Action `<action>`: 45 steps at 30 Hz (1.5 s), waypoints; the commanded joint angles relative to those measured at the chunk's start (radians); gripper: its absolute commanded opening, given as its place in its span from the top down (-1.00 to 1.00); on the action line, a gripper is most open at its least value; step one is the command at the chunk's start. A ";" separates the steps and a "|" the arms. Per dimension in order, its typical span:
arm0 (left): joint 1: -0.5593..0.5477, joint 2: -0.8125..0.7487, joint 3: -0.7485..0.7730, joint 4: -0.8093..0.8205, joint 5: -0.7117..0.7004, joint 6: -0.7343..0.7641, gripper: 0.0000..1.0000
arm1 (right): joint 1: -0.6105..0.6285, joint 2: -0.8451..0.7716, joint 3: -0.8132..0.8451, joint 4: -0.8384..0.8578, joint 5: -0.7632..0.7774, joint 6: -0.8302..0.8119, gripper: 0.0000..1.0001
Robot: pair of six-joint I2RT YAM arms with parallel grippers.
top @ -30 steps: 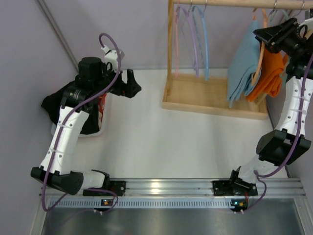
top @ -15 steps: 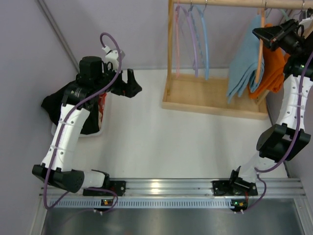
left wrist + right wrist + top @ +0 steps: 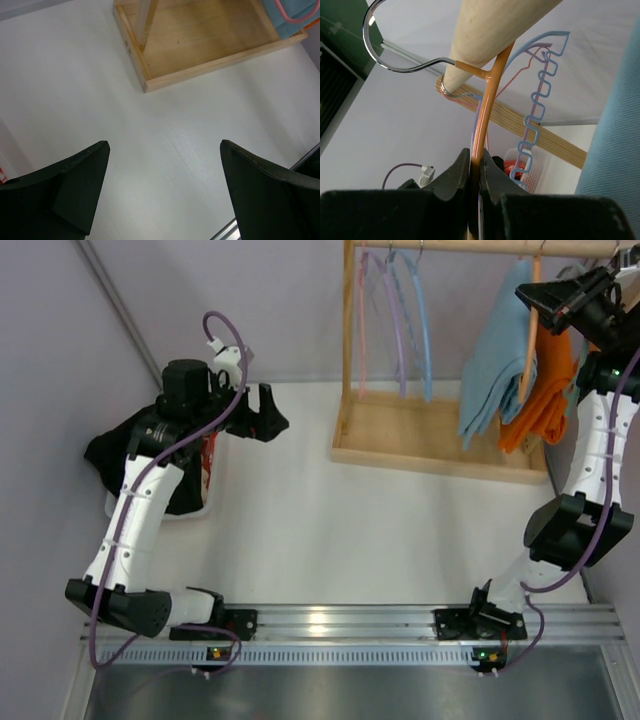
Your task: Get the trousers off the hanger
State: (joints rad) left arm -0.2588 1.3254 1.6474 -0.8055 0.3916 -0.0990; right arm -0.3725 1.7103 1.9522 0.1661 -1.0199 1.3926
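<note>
Your right gripper (image 3: 475, 167) is clamped on the hanger (image 3: 487, 100), hooked over the rail (image 3: 492, 22) with the trousers (image 3: 493, 360) draped on it. Your left gripper (image 3: 162, 147) gapes wide above the surface (image 3: 75, 75).

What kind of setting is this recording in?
Probably a lab test bench staged as a wardrobe: two robot arms bolted to an aluminium rail, plain walls, and a wooden clothes rack on a white table, holding spare hangers and trousers.
</note>
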 commanded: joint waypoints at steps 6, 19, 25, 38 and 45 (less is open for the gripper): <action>0.006 -0.179 -0.139 0.274 -0.033 -0.039 -0.96 | 0.086 -0.236 -0.059 0.299 0.018 0.034 1.00; 0.001 -0.301 -0.308 0.460 0.113 0.039 -0.96 | 0.089 -0.480 -0.329 0.254 0.012 0.034 1.00; -0.071 -0.345 -0.375 0.479 0.119 0.220 -0.97 | 0.089 -0.633 -0.455 0.167 0.063 0.003 1.00; -0.489 -0.333 -0.505 0.745 -0.152 0.386 -0.94 | 0.089 -0.850 -0.550 -0.244 0.250 -0.050 1.00; -0.915 -0.207 -0.492 0.978 -0.511 0.368 -0.93 | 0.089 -0.906 -0.535 -0.454 0.380 -0.056 1.00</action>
State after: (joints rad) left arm -1.0431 1.0920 1.1503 -0.0353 0.0868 0.2611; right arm -0.2905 0.8547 1.3590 -0.3141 -0.7509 1.3628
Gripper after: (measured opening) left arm 0.969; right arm 0.068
